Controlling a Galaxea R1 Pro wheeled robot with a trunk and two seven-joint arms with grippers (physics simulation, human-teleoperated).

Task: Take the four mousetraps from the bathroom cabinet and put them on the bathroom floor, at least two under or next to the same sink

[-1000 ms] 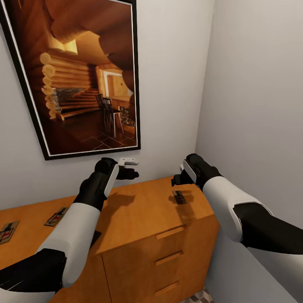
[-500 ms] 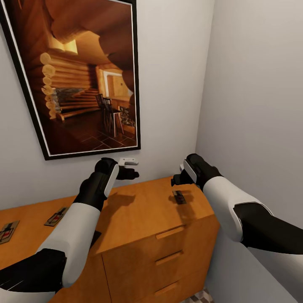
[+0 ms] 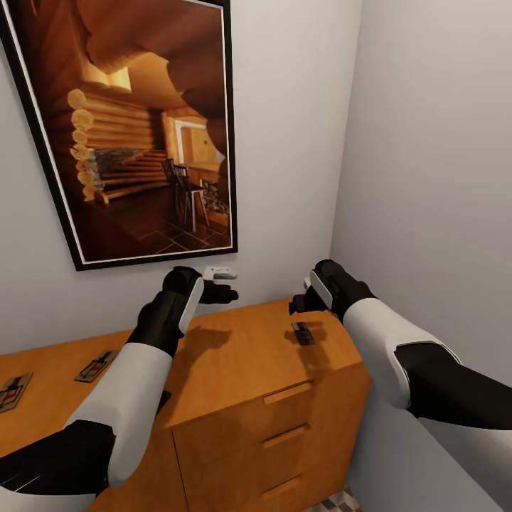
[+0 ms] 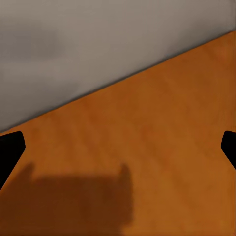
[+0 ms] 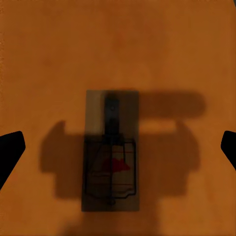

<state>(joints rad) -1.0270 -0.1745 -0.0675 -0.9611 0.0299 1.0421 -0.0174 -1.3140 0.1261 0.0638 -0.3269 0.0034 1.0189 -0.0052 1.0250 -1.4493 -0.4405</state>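
The orange-brown cabinet stands against the wall, and three mousetraps lie on its flat top. One mousetrap sits near the right end, directly below my right gripper, which hovers open above it. In the right wrist view that mousetrap lies flat between the spread fingertips. Two more mousetraps lie at the far left. My left gripper hangs open over bare cabinet top near the wall, nothing between its fingers. A fourth mousetrap is hidden.
A large framed picture hangs on the back wall above the cabinet. A grey side wall closes in tight on the right, beside my right arm. A sliver of cube-patterned floor shows below the cabinet's drawer fronts.
My left gripper has edged slightly to the right. The right arm and the mousetraps have not moved.
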